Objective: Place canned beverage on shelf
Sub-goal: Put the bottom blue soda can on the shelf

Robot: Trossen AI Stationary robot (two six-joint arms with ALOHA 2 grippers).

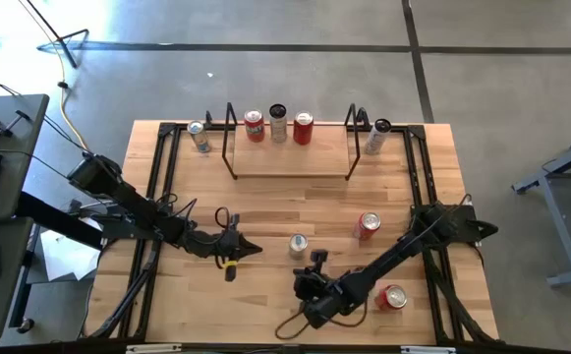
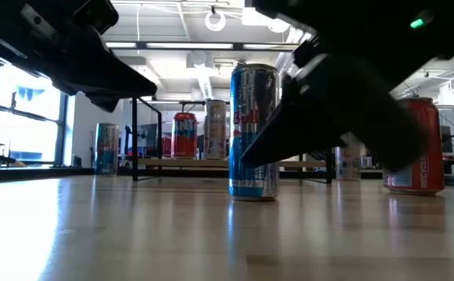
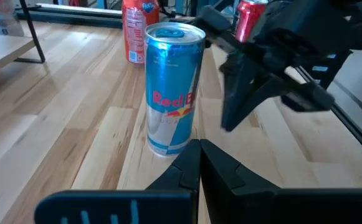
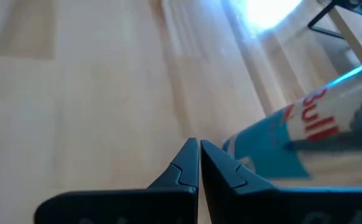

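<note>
A tall blue-and-silver can [image 1: 298,246] [image 3: 171,87] stands upright on its base in the middle of the wooden table. My left gripper [image 1: 256,249] [image 3: 199,144] is shut, well above the table to the can's left, its tips pointing at the can's base with a gap between. My right gripper [image 1: 316,259] [image 4: 199,144] is shut, slanting down just near-right of the can [image 4: 305,124], apart from it in the left wrist view. The shelf [image 1: 290,159] stands at the far middle, with three cans upright on its board: red [image 1: 254,125], dark-and-white [image 1: 278,123] and red [image 1: 303,128].
Two red cans [image 1: 368,226] [image 1: 393,297] are on the table's right half, close to my right arm. One can [image 1: 199,136] is outside the shelf's left frame and another [image 1: 378,136] outside its right frame. Black rails [image 1: 157,187] [image 1: 425,177] run along both table sides.
</note>
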